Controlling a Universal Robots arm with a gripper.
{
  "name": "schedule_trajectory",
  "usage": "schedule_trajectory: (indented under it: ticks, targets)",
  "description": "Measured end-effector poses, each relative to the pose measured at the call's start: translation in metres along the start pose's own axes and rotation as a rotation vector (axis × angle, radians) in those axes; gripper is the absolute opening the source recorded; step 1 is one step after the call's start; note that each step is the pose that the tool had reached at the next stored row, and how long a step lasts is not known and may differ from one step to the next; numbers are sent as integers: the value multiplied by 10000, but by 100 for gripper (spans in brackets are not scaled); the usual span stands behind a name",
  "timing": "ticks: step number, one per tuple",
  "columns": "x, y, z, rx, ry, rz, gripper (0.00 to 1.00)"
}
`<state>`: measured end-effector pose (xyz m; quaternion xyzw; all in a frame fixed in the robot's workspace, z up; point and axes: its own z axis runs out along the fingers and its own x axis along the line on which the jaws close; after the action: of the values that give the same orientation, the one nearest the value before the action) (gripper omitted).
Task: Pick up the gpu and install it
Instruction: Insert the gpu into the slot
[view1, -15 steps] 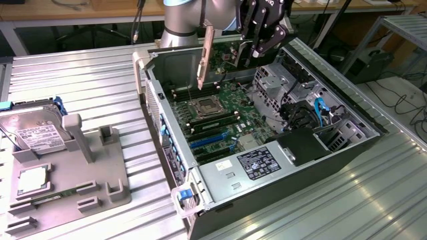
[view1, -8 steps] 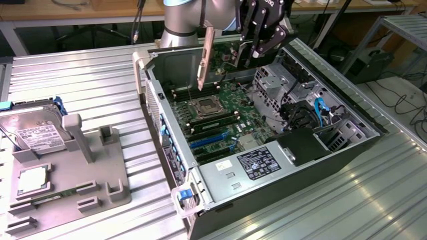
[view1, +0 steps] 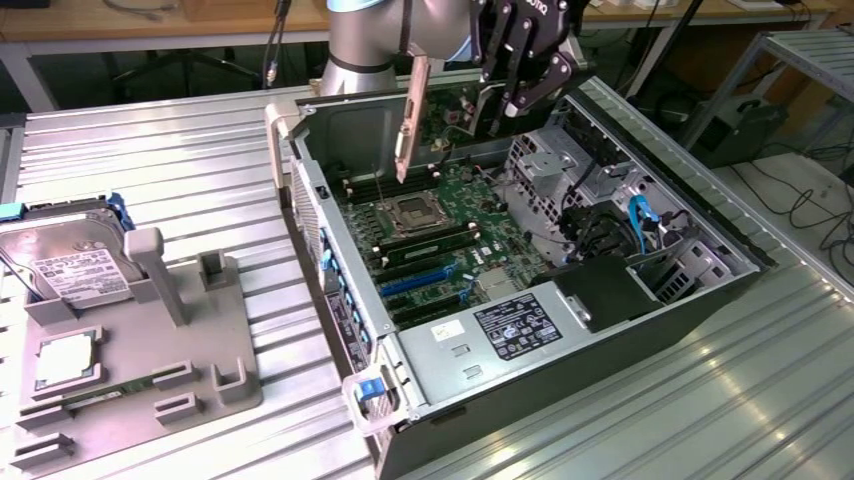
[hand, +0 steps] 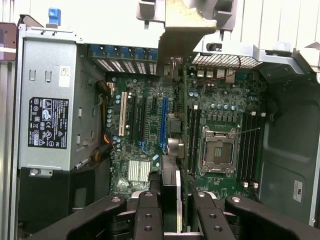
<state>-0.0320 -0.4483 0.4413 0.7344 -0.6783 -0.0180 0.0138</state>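
My gripper (view1: 514, 95) hangs above the far end of the open computer case (view1: 707, 215) and is shut on the gpu (view1: 418, 115). The card is held on edge, and its copper-coloured end bracket points down toward the motherboard (view1: 441, 225). In the wrist view the gpu (hand: 183, 125) is a thin green edge running away from my gripper (hand: 177, 215), with its black fan block (hand: 170, 185) between the fingers (hand: 149, 212). It is in the air over the board, between the blue slot (hand: 163, 120) and the CPU socket (hand: 217, 150), touching nothing.
The power supply (view1: 501, 335) fills the near end of the case. Drive cages and cables (view1: 627, 235) line the exterior view's right side. On the exterior view's left, a grey fixture (view1: 200, 330) holds a hard drive (view1: 74, 265).
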Motion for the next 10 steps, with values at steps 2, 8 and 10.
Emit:
schedule_trajectory:
  ticks: [2,8,10]
  targets:
    - [0,0,3,0,1,-28,28]
    - [0,-1,11,-1,5,-111,28]
    - [0,-1,14,-1,6,-138,28]
